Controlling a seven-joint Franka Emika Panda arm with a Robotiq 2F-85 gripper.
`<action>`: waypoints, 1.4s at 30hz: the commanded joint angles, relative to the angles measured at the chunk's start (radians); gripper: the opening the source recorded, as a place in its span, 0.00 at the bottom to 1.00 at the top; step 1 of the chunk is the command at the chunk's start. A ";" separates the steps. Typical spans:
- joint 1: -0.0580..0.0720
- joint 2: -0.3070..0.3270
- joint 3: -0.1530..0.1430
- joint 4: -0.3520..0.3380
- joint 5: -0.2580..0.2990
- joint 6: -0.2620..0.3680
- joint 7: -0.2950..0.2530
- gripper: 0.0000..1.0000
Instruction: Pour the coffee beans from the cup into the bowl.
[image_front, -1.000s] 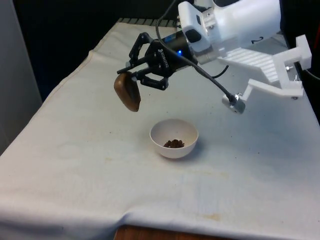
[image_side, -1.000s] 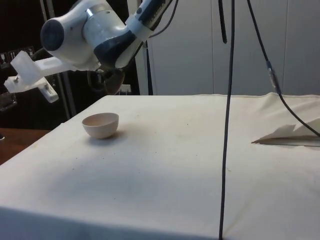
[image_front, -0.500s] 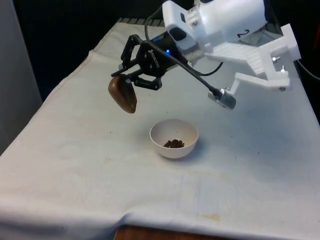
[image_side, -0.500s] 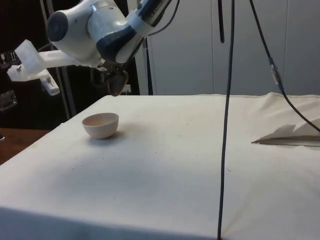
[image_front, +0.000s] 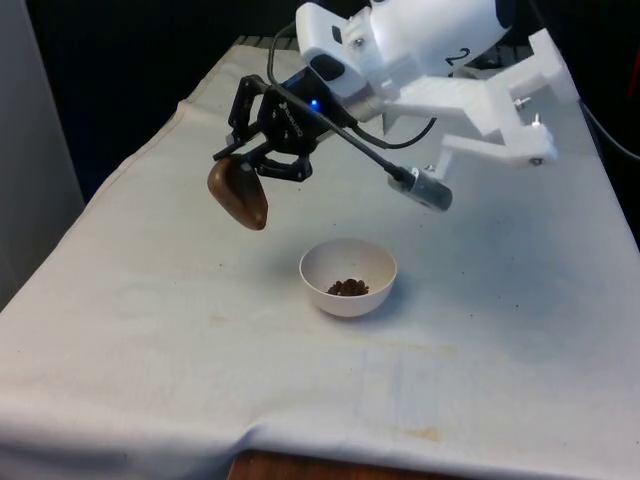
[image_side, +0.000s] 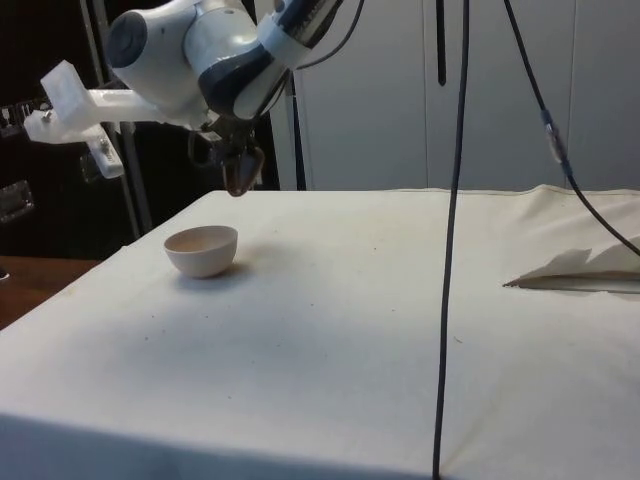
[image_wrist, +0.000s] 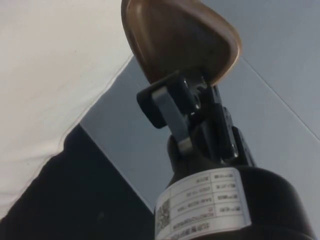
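A brown cup (image_front: 238, 193) hangs tilted in the air, held by its rim in my gripper (image_front: 250, 168), which is shut on it. The cup sits up and toward the front view's left of a white bowl (image_front: 348, 277), which rests on the cloth with a small heap of coffee beans (image_front: 347, 287) inside. From the side, the cup (image_side: 241, 170) hangs above and behind the bowl (image_side: 201, 250). Through the wrist camera, the cup (image_wrist: 177, 42) is at the top middle, just past the fingers (image_wrist: 167, 107), its brown wall facing the lens; its inside is hidden.
A white cloth (image_front: 150, 330) covers the table, with its edge close along the front view's left. A black cable (image_side: 452, 240) hangs down in front of the side camera. A fold of cloth (image_side: 575, 268) lies on the table at the side view's right.
The gripper with the cup has moved toward the front view's left and slightly down. The beans in the bowl have not changed.
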 joint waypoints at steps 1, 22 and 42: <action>-0.012 -0.009 0.004 -0.012 0.012 0.025 -0.010 0.00; -0.017 -0.013 -0.083 -0.017 0.170 0.130 -0.096 0.00; -0.016 -0.012 -0.167 -0.039 0.324 0.233 -0.183 0.00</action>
